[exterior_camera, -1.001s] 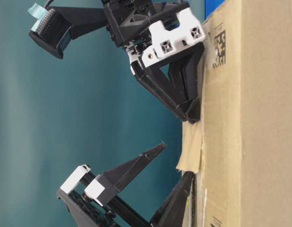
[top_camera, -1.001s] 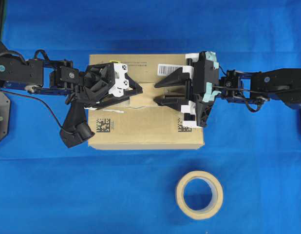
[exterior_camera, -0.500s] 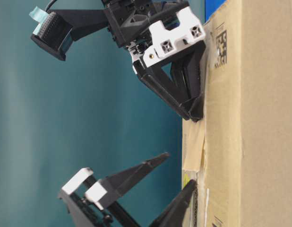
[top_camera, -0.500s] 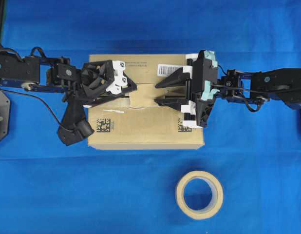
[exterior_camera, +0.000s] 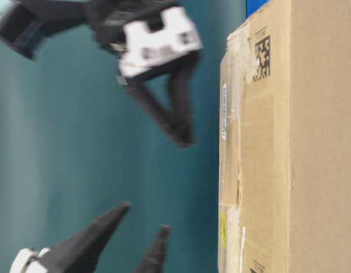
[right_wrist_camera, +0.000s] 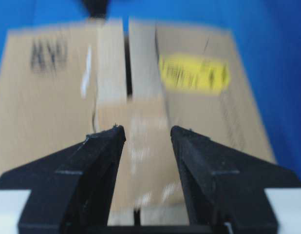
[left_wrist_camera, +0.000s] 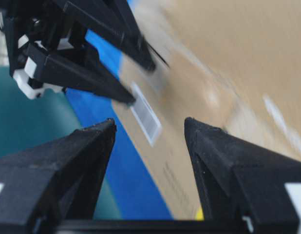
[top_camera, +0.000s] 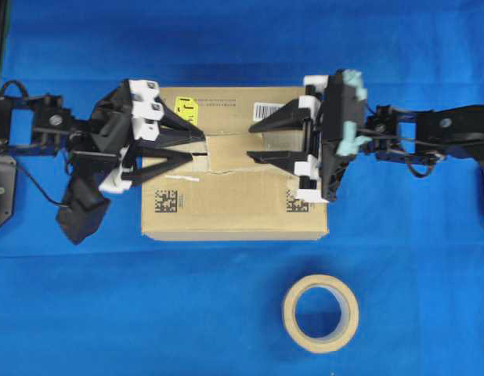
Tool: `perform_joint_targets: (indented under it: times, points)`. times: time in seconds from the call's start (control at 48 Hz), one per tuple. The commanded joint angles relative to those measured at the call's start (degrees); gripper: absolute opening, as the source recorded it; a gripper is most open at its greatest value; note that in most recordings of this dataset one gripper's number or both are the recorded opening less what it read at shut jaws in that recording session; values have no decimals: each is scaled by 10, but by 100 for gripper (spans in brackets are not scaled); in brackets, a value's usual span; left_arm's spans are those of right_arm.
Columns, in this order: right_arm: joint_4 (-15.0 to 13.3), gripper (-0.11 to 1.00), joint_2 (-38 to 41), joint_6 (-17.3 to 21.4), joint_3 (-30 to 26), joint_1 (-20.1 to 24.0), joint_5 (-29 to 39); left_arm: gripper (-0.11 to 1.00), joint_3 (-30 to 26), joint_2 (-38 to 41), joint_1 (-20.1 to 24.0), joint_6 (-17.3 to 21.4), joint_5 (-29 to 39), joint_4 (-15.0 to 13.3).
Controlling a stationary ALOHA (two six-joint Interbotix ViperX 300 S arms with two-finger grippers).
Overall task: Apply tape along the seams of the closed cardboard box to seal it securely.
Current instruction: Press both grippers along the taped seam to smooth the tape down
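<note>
The cardboard box (top_camera: 234, 204) sits mid-table and shows side-on in the table-level view (exterior_camera: 295, 142). A short tan tape (top_camera: 229, 153) lies flat across the seam (top_camera: 200, 156) at the middle of the box top. It also shows in the table-level view (exterior_camera: 230, 170) and under the right wrist view (right_wrist_camera: 146, 114). My left gripper (top_camera: 197, 147) is open and empty over the box's left part, above the top (exterior_camera: 145, 217). My right gripper (top_camera: 251, 143) is open and empty over the tape's right end, clear of the box (exterior_camera: 184, 139). The seam (right_wrist_camera: 126, 63) runs on past the tape.
A beige tape roll (top_camera: 320, 313) lies on the blue cloth in front of the box. A yellow sticker (top_camera: 184, 104) and a white barcode label (top_camera: 268, 110) sit on the far flap. The right gripper's fingers (left_wrist_camera: 92, 83) show ahead in the left wrist view.
Both grippers have lifted off the box top. The left gripper has turned a little as it rose. The tape's curled end now lies flat on the box.
</note>
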Motion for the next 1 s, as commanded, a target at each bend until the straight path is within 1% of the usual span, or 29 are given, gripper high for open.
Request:
perform_joint_targets:
  times: [0.0,0.083,0.104,0.146,0.188,0.25,0.313,0.354,0.396,0.417,0.667,0.75,0.834,0.98]
  points:
    - [1,51,-30,-3,-14,1,-15,53,-4,-12,-4,-81,-38,-2]
    - [0,51,-34,-4,-15,-3,-33,48,-7,-6,-4,-178,-47,-1]
    - [0,51,-34,-4,-15,-4,-37,46,-9,-2,-4,-212,-49,0]
    - [0,50,-33,-4,-16,-5,-47,42,-11,4,-4,-245,-52,1]
    - [-1,48,-32,-8,-17,-6,-53,35,-13,11,-4,-281,-54,1]
    - [-4,39,-29,-11,-20,-6,-58,23,-16,25,-4,-326,-64,1]
    - [-7,23,-25,-14,-24,-7,-61,11,-21,39,-4,-357,-79,1]
    - [-8,11,-21,-15,-27,-6,-61,3,-25,49,-4,-368,-91,2]
    - [-9,0,-17,-18,-30,-7,-60,-1,-28,60,-4,-373,-102,2]
    - [-9,-1,-15,-18,-32,-6,-60,-1,-30,66,-4,-374,-105,1]
    - [-9,-1,14,-21,-41,-6,-58,0,-54,134,-2,-390,-140,-1]
    - [-10,-1,34,-21,-45,-7,-58,0,-59,153,4,-409,-143,-1]
    - [-8,-1,55,-20,-49,-6,-58,0,-60,168,11,-436,-144,-1]
    - [-7,-1,91,-18,-62,-7,-58,0,-54,178,14,-457,-145,-1]
